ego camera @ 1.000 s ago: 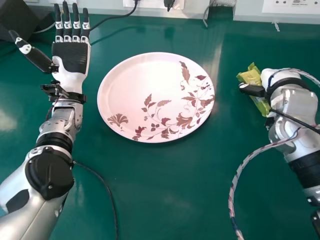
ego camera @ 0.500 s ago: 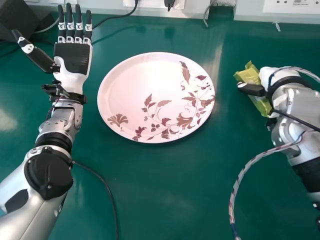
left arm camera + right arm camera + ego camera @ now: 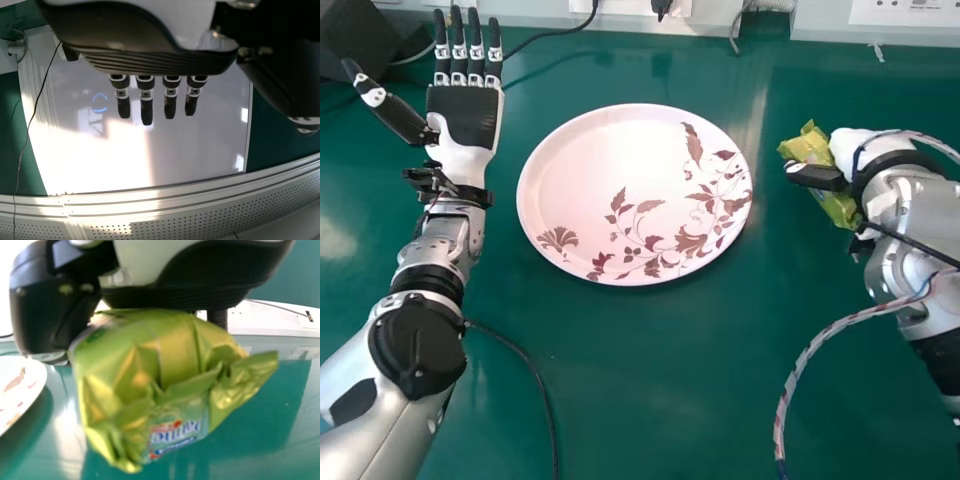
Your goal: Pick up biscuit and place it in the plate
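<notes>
Biscuit (image 3: 807,148), long axis slanting from far left to near right, clamped in the right hand (image 3: 850,155)

The biscuit (image 3: 806,146) is wrapped in thin, crinkled, shiny film like foil or plastic, and the right hand (image 3: 850,150) on the right is cased in smooth, hard, plastic-looking shell. A smooth, glossy face is shown by the plate (image 3: 590,165), and light is reflected in soft streaks by the smooth, sheeny tabletop (image 3: 650,380). The palm of the left hand (image 3: 466,115) is covered in matt black, and the near right cable (image 3: 803,362) is sheathed in braided sleeving.
</notes>
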Tool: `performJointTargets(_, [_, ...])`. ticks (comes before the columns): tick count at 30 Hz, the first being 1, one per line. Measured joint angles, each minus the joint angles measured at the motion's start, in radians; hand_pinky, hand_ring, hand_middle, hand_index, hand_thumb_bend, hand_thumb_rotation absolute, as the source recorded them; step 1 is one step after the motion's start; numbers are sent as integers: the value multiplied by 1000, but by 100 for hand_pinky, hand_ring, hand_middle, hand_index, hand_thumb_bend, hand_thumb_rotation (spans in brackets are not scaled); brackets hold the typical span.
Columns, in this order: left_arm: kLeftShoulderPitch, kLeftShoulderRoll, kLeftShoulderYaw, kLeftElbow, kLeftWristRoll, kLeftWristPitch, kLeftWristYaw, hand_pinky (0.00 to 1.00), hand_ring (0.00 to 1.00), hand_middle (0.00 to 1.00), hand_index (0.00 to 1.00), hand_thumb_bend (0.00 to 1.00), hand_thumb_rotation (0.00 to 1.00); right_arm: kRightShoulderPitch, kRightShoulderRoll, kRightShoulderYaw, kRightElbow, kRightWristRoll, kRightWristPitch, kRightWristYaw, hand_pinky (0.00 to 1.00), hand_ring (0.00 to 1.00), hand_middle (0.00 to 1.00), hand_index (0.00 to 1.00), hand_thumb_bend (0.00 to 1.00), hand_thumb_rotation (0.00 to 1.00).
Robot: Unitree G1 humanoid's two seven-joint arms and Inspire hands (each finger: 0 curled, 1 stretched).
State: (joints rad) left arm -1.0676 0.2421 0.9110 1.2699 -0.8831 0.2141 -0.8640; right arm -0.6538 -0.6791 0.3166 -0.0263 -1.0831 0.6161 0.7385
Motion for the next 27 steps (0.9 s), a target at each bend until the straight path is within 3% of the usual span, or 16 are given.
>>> performJointTargets(8, [0, 0, 0, 0, 6, -5, 22, 92, 93, 100, 100, 100, 42, 4, 1, -15, -51, -32, 2, 2, 3, 10, 16, 48, 49, 5])
performJointTargets(17, [0, 0, 0, 0, 10, -7, 25, 98, 93, 100, 100, 100, 39, 4, 4, -34, -100, -61, 12, 27, 4, 10, 17, 49, 49, 6])
performJointTargets(27, [0, 1, 0, 1, 17, -12, 27, 96, 92, 99, 100, 100, 40, 5, 8, -47, -176, -89, -4, 43, 4, 10, 17, 48, 49, 5])
